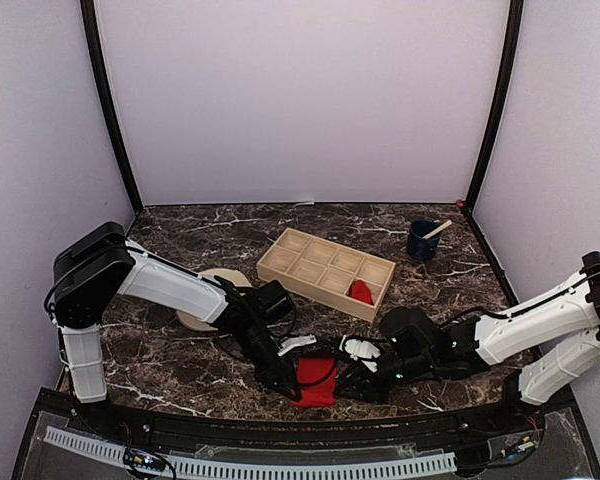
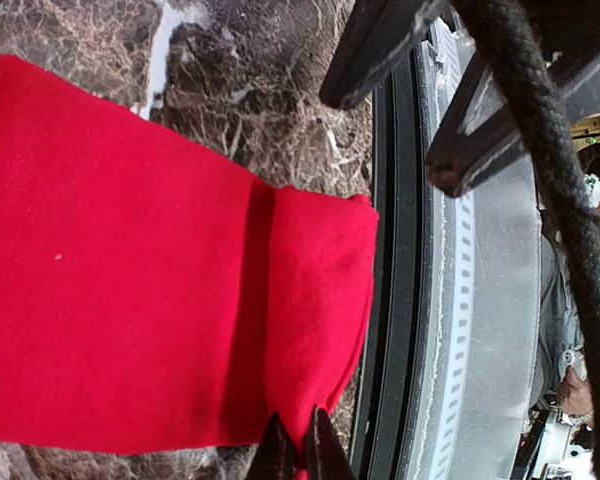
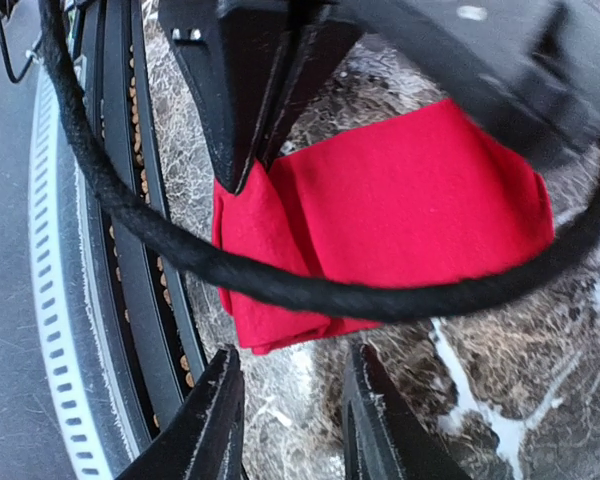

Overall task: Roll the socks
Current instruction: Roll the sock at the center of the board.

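Left tool (image 2: 298,455), a cable (image 3: 280,290) and the table rim (image 2: 390,300) hem the sock (image 2: 130,260) (bare marble (image 3: 540,360) beyond).

The left arm (image 1: 170,285) and right arm (image 1: 540,320) match — white shells on the long links, bulky black housings at the joints. The right claw (image 3: 295,420) has matte black tapering fingers (image 3: 220,420); a thick braided black cable (image 3: 280,290) trails beside it.

1 overhead camera looks down from behind across the whole desk (image 1: 180,370); 2 wrist cameras sit close, sharing the red sock (image 1: 317,385).
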`<state>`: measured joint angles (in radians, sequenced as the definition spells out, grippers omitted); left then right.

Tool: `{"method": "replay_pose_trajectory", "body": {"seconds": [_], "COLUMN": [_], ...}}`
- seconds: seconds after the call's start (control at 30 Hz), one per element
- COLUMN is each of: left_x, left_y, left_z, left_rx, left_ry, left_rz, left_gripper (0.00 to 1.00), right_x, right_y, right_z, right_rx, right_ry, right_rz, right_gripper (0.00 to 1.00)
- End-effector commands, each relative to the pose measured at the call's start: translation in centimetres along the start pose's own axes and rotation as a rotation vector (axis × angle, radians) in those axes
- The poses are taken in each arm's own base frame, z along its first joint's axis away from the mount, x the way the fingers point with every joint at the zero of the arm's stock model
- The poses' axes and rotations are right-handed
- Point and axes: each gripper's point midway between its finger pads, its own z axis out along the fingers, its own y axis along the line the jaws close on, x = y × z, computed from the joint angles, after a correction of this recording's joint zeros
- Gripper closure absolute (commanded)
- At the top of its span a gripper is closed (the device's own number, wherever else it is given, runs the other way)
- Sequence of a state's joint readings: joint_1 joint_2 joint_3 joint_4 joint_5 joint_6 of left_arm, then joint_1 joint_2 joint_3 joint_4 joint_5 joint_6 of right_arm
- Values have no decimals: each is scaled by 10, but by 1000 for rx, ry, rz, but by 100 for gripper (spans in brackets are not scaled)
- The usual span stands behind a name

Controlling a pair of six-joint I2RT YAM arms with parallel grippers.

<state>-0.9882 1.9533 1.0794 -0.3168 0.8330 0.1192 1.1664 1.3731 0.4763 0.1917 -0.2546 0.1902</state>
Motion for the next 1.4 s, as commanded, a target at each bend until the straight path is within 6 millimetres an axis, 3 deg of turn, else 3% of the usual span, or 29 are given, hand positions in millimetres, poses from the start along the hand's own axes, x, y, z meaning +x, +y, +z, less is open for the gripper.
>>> {"method": "replay_pose_trajectory", "body": {"seconds": [0.0,1.07,1.2,1.37], "left_x": [8,10,10,11], "left_y": [-1,-1,-1,1], "left_z": [0,2,2,3], "left_rx": [29,64,62,57], "left_ry": [33,42,42,43], "left_rz": [-35,-52,-52,-58], "left_gripper": [100,100,100,100], "right_x": [-12,3,6,8], "right_y": [5,21,19,19], "right_z": [9,44,43,43], "right_rx": [20,32,37,36], "right_ry": [-7,115,123,128], "right_rz": [-80,-227,-226,-223], "right_gripper": [68,64,69,87]}}
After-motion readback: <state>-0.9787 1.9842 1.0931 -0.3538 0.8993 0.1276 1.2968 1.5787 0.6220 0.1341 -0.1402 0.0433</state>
